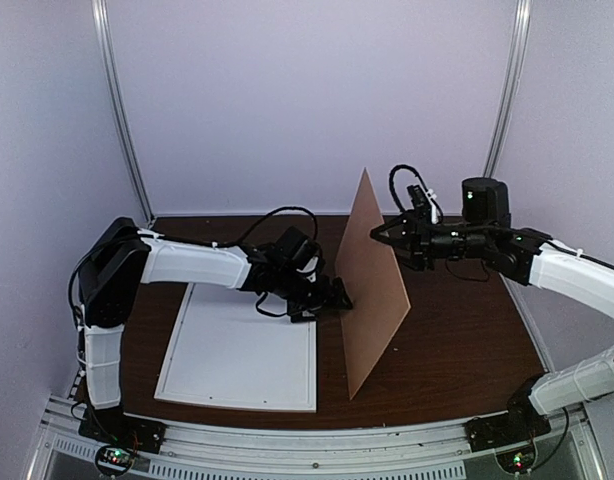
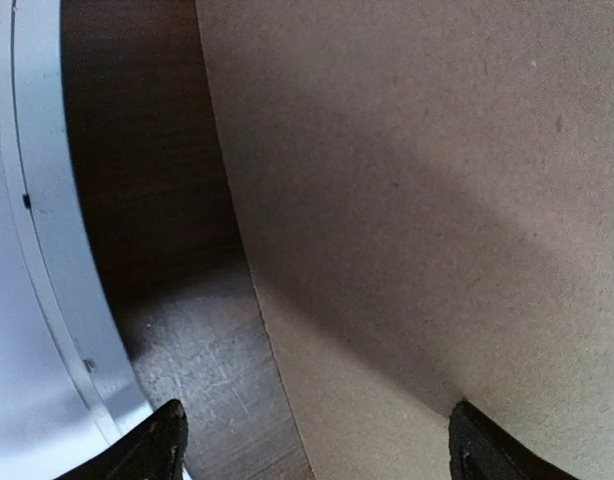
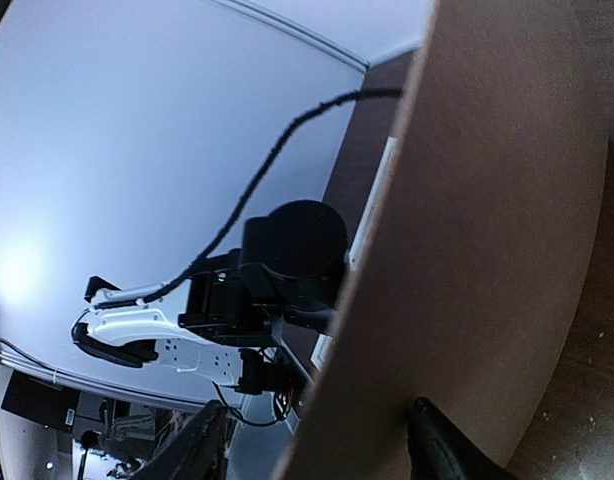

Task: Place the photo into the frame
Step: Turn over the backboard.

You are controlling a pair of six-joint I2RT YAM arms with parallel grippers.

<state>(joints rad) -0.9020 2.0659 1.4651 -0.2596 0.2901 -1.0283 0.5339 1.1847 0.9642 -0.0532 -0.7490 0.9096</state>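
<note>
Left gripper (image 1: 339,296): jaws wide, released, nothing held, tips just beside the left face of the board (image 1: 372,290) near its base. Left wrist view adds that the board's edge runs between the 2 fingers (image 2: 167,445); contact can't tell. Left arm (image 1: 187,262) stretched level over the frame (image 1: 237,404) toward the board. Frame lies flat on the table (image 1: 457,330), left of the board, with a white panel inside. Whether that's the photo's back, can't tell. Board stands on edge, roughly upright. Right gripper (image 1: 385,236): at the board's upper right edge, jaws part-open astride it. Clamped or just steadying, can't tell. Right arm (image 1: 577,275) reaches in level from right of the board. Only the right wrist view shows the left arm past the board's edge.
</note>
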